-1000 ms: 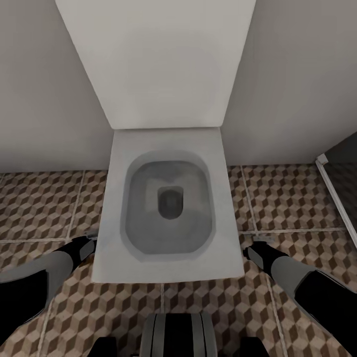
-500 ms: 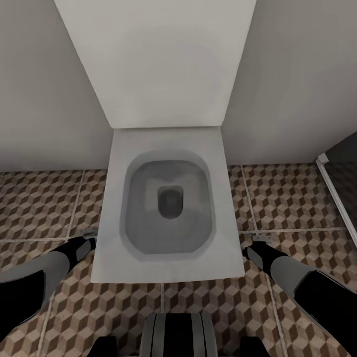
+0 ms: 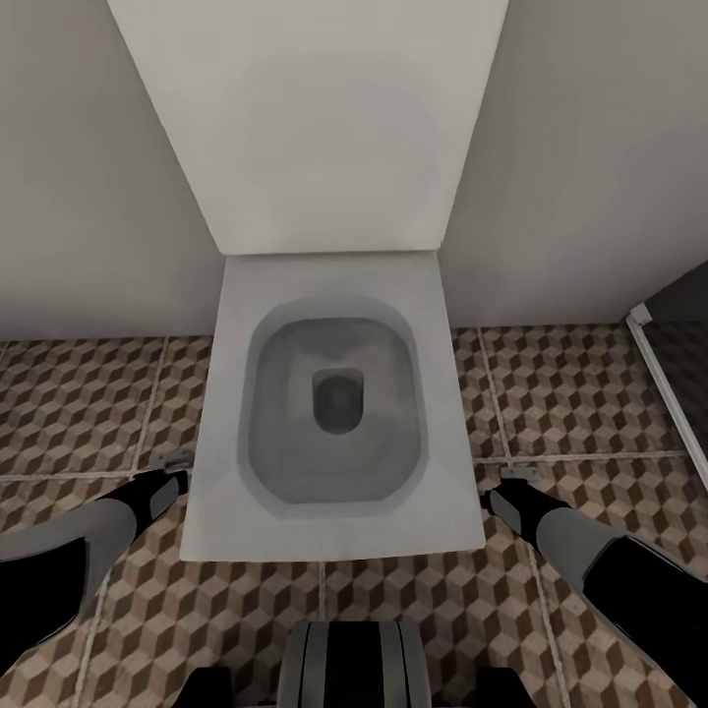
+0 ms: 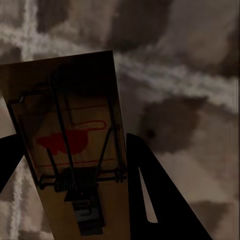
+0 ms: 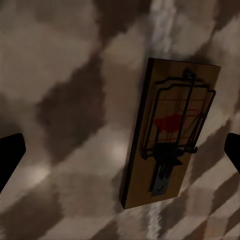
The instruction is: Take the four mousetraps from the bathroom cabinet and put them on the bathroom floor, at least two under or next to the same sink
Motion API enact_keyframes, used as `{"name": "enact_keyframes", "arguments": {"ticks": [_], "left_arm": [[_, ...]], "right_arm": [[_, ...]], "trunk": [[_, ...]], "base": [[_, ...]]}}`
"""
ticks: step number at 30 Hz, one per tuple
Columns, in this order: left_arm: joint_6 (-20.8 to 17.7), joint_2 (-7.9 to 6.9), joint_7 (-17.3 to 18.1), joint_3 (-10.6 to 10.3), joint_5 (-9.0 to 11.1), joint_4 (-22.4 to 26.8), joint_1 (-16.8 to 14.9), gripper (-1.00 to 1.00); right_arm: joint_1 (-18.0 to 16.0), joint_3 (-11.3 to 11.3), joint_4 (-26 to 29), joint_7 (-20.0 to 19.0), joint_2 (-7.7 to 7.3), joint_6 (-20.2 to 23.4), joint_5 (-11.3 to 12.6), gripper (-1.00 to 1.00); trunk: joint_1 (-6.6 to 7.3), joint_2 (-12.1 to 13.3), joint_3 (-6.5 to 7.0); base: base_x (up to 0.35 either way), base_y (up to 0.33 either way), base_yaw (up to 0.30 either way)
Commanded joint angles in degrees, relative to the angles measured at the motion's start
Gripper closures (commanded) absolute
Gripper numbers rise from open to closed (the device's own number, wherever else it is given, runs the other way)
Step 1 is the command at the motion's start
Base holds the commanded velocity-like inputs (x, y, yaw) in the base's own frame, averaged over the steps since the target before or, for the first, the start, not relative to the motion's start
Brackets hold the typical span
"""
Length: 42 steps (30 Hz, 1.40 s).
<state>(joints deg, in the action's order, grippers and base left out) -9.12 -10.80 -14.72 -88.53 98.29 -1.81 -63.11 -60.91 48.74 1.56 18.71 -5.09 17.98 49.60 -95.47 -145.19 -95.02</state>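
One mousetrap (image 4: 70,150), a brown wooden plate with black wire parts and a red mark at its middle, sits between the two dark fingers (image 4: 160,200) of the left gripper (image 4: 67,165) in the left wrist view. One finger is at the trap's edge on one side and the tip of the other shows at the opposite edge. The trap seems clamped between them, though the dim close view does not let me see actual contact on both sides. The patterned bathroom floor (image 4: 190,75) lies blurred behind it.

A second mousetrap (image 5: 170,135), same build, lies flat on the cube-patterned tiles in the right wrist view, across a pale grout line (image 5: 162,20). The right gripper (image 5: 120,150) is spread wide: its two dark fingertips (image 5: 10,155) show at opposite edges of that view, well apart from the trap, which lies between them and nearer one tip. Nothing is held there.

From the head view, both traps show as small grey slivers on the floor: one (image 3: 169,459) at about 9 o'clock of the toilet (image 3: 334,393), just beside its front corner at the tip of the left arm (image 3: 88,541), the other (image 3: 519,473) at about 3 o'clock, by the tip of the right arm (image 3: 590,541). A grey wall (image 3: 88,177) rises behind the toilet at 12 o'clock, and a white frame edge (image 3: 654,364) runs down the far right.
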Motion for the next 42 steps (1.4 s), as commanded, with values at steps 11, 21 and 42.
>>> {"name": "enact_keyframes", "arguments": {"ticks": [11,21,42], "left_arm": [[-0.20,0.25,0.20,-0.50,0.14,0.44,0.00,1.00],[-0.20,0.84,0.30,-0.50,0.14,0.71,0.07,1.00],[-0.20,1.04,0.30,-0.50,0.14,0.67,0.09,-1.00]], "right_arm": [[0.00,0.51,0.18,0.28,-0.02,0.39,0.41,-1.00],[0.00,0.53,0.19,0.28,-0.01,0.39,0.41,-1.00],[0.00,0.50,0.17,0.28,-0.05,0.39,0.41,-1.00]], "trunk": [[0.01,-0.01,-0.03],[0.01,-0.01,-0.03],[0.01,-0.01,-0.03]], "base": [[0.000,0.000,0.000],[0.000,0.000,0.000],[0.000,0.000,0.000]]}}
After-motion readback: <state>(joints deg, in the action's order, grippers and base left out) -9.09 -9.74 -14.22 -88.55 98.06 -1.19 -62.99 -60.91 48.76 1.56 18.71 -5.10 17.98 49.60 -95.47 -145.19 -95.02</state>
